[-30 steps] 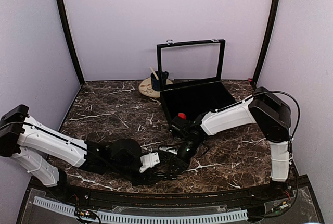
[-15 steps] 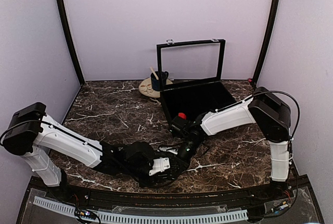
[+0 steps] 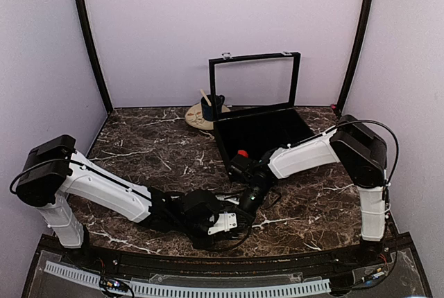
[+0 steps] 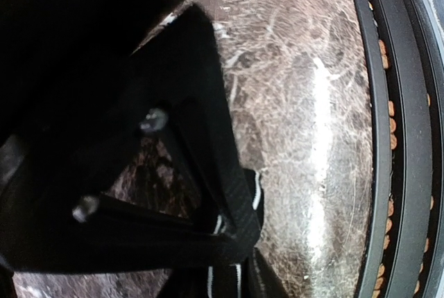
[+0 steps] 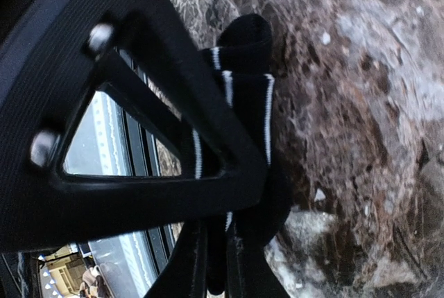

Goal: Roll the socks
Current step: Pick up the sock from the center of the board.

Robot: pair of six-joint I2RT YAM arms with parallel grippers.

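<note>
Black box (image 3: 267, 132): red sock (image 3: 241, 153) seen inside. Black striped sock (image 5: 250, 62) is clamped by right jaws; left jaws unreadable.

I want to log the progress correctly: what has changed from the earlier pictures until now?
The left arm swung rightward along the near edge, so the left pincer came close to the right pincer. The right pincer stayed shut on the black striped sock. The black box and the mug did not move.

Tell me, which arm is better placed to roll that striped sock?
Right. The right end effector is shut on the black striped sock; the left end effector only sits beside it, grip unclear.
</note>
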